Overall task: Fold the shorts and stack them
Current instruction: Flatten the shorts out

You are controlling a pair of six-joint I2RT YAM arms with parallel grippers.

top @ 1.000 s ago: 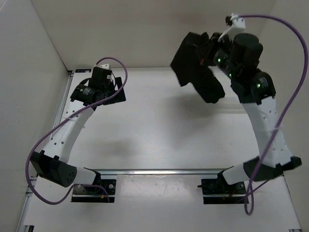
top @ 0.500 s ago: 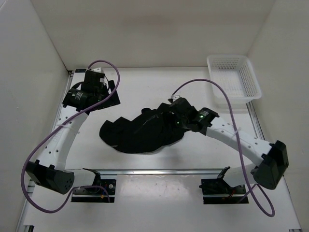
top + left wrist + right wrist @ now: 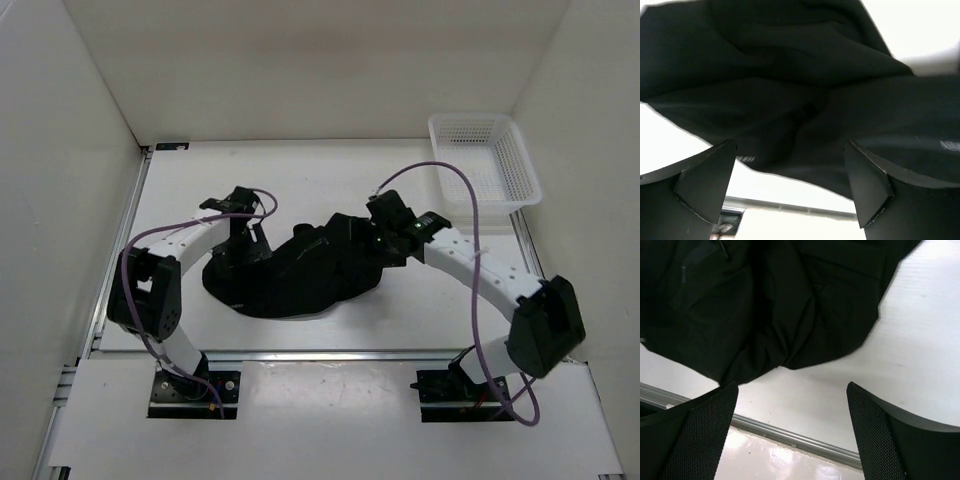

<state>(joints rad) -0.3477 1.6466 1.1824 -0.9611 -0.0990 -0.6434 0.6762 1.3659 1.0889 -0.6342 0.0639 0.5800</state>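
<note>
My left gripper (image 3: 790, 150) has its fingers spread wide. Black cloth fills the wrist view just past the tips, and I can't tell if they touch it. My right gripper (image 3: 792, 387) is also splayed with nothing between the pads, only bare white tabletop, and the fabric's edge lies just beyond the tips.

From above, the shorts (image 3: 300, 275) sit as one rumpled, unfolded heap on the middle of the table (image 3: 330, 180), slightly toward the near side. The left gripper is over their left end and the right gripper over their far right end. The cloth is bunched into deep creases, and one lobe reaches toward the right arm.

The tabletop is matte white, with a metal rail (image 3: 320, 353) along its near edge. Plain white walls close it in at the left, back and right.

A white mesh basket (image 3: 436, 150) stands in the far right corner, well apart from the shorts, and its lattice floor is in plain sight.
</note>
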